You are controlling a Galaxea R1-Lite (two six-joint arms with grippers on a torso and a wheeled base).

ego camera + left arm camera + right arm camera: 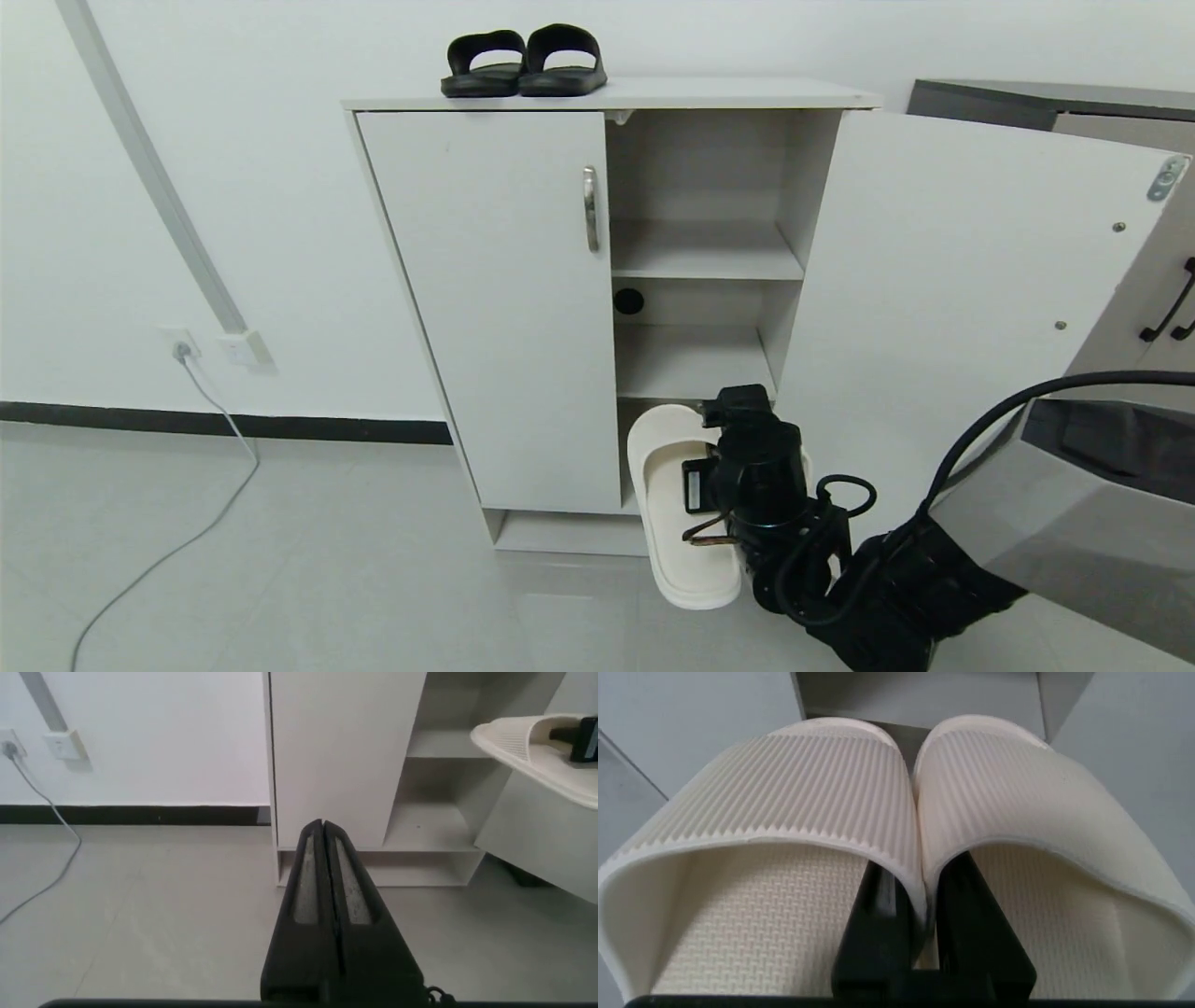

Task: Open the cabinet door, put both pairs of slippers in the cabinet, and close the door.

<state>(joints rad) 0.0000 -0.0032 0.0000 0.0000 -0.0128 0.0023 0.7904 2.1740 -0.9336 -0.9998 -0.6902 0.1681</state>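
Two pairs, neither in yet. L→R: left gripper [322,873] has jaws shut flat together w/ nothing in them. It hangs low over the light grey floor [140,915] in front of the cabinet, well apart from the action. Black rubber slide slippers [523,63] sit side by side on top of the white two-door shoe cabinet [485,308], above its closed left door. Three bays are exposed on the open side.

Cream ribbed foam slippers [672,504] are in the right gripper [920,938]. Its jaws are clamped on the two inner strap walls pinched together, so both shoes hang off one grip. Pair is at the mouth of the bottom bay [420,826], toes pointing in, heels out over the floor. Right door [943,299] is swung wide.

Step in hand, imo: insert cream pair into bottom bay. To do it well:
- go straight in, toes first, pair level
- watch left shoe vs edge of the closed door, looks near
- stay under the middle shelf [691,364]
- push deep enough that heels clear the door sweep
- set soles down before releasing, then back out straight so straps don't snag
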